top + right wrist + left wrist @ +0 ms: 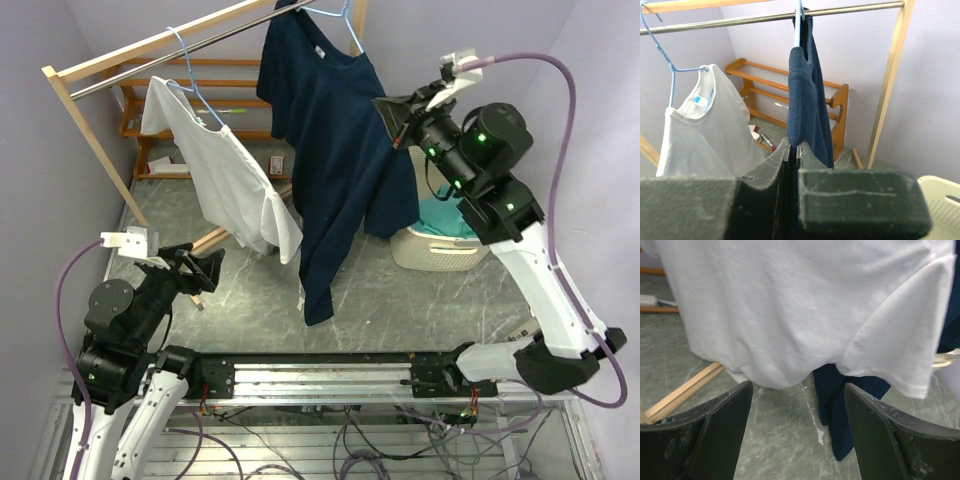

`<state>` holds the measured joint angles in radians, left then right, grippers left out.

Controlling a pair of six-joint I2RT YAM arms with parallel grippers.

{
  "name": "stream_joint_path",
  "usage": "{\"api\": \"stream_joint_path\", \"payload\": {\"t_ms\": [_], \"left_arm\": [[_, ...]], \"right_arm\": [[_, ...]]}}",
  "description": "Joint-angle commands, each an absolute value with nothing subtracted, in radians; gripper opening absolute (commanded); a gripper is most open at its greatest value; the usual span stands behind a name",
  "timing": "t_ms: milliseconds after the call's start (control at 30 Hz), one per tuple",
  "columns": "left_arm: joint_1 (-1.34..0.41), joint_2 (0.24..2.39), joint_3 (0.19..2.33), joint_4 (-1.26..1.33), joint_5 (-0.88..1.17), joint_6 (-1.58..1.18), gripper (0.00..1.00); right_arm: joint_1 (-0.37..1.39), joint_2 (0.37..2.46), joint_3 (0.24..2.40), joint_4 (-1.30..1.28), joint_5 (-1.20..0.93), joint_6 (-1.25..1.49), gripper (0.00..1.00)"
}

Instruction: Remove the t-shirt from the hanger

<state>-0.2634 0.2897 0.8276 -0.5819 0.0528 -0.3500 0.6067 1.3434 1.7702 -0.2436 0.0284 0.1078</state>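
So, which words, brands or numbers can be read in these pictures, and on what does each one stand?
No text is readable in any view.
Too blurred to read: the blue neck label inside the white t-shirt.
Too small to read: the white neck label inside the navy t-shirt.

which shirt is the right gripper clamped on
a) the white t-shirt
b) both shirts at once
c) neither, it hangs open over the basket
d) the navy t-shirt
D: in the right wrist view the right gripper is shut with dark fabric of the navy t-shirt pinched between its fingers, while the white t-shirt hangs apart on its own hanger.
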Motion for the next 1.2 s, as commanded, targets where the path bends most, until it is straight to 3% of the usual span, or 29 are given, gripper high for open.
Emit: {"api": "stream_joint_path", "payload": {"t_ms": [0, 233, 367, 567, 667, 733, 833, 900, 1033, 1167], "left_arm": [[-0.255, 0.339, 0.885, -0.438, 0.208, -0.339, 0.87], [-0.254, 0.624, 1.299, -0.393, 0.572, -0.280, 0.85], [-0.255, 0.770, 1.430, -0.284, 0.750, -0.309, 0.83], [-0.255, 0.982, 1.410, 0.264, 1.088, -0.704, 0.81], [-0.281, 1.084, 1.408, 0.585, 1.147, -0.971, 0.79], [-0.348, 1.135, 1.471, 0.502, 1.146, -0.884, 0.78], [-0.542, 1.198, 1.711, -0.167, 1.001, -0.388, 0.78], [-0.628, 1.254, 1.826, -0.402, 0.882, -0.210, 0.79], [-0.696, 1.320, 1.921, -0.601, 0.749, -0.062, 0.76], [-0.732, 1.318, 1.902, -0.623, 0.697, -0.018, 0.73]], "right_arm": [[0.604, 1.229, 1.727, -0.227, 0.011, 0.125, 0.00], [0.604, 0.917, 1.445, -0.431, -0.234, 0.168, 0.00], [0.604, 0.780, 1.400, -0.572, -0.348, 0.188, 0.00], [0.603, 0.684, 1.447, -0.690, -0.406, 0.223, 0.00], [0.603, 0.678, 1.466, -0.705, -0.416, 0.232, 0.00], [0.603, 0.684, 1.463, -0.705, -0.427, 0.236, 0.00], [0.604, 0.688, 1.444, -0.686, -0.431, 0.236, 0.00], [0.603, 0.693, 1.438, -0.673, -0.441, 0.236, 0.00], [0.603, 0.706, 1.437, -0.665, -0.482, 0.234, 0.00], [0.604, 0.712, 1.443, -0.680, -0.497, 0.228, 0.00]]}}
